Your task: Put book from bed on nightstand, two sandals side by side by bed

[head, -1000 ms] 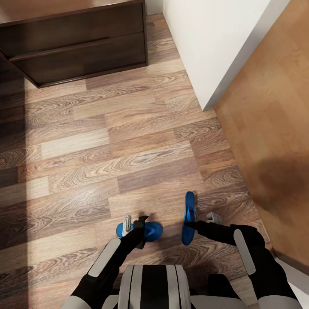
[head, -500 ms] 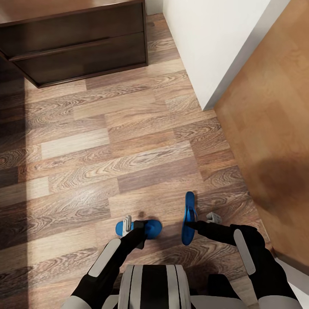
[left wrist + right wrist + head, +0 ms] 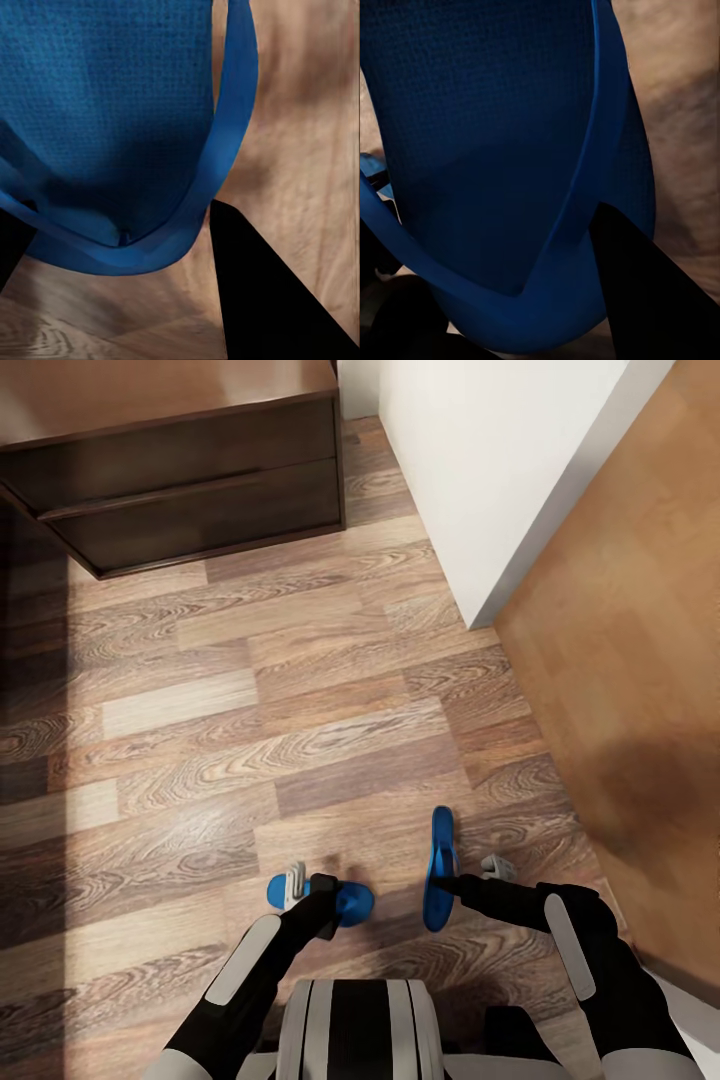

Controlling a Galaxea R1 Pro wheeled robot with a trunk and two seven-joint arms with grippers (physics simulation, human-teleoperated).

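Two bright blue sandals hang just above the plank floor in front of my trunk. My left gripper (image 3: 318,890) is shut on the strap of one sandal (image 3: 352,903), which lies crosswise. My right gripper (image 3: 462,880) is shut on the other sandal (image 3: 438,850), which points away from me. In the left wrist view the blue sole (image 3: 112,112) and strap (image 3: 225,150) sit between the dark fingers (image 3: 262,300). The right wrist view has its sandal (image 3: 487,135) close up beside a finger (image 3: 660,300). A dark brown nightstand (image 3: 190,470) with two drawers stands far left. The book and the bed are out of view.
A white wall corner (image 3: 470,470) juts in at the upper right, with an orange-brown wooden panel (image 3: 640,690) running down the right side. Wood plank floor (image 3: 270,710) stretches between me and the nightstand. A dark shadow lies along the left edge.
The whole head picture has shifted slightly, so the nightstand sits a little lower and to the right. Both grippers still hold their sandals in nearly the same places.
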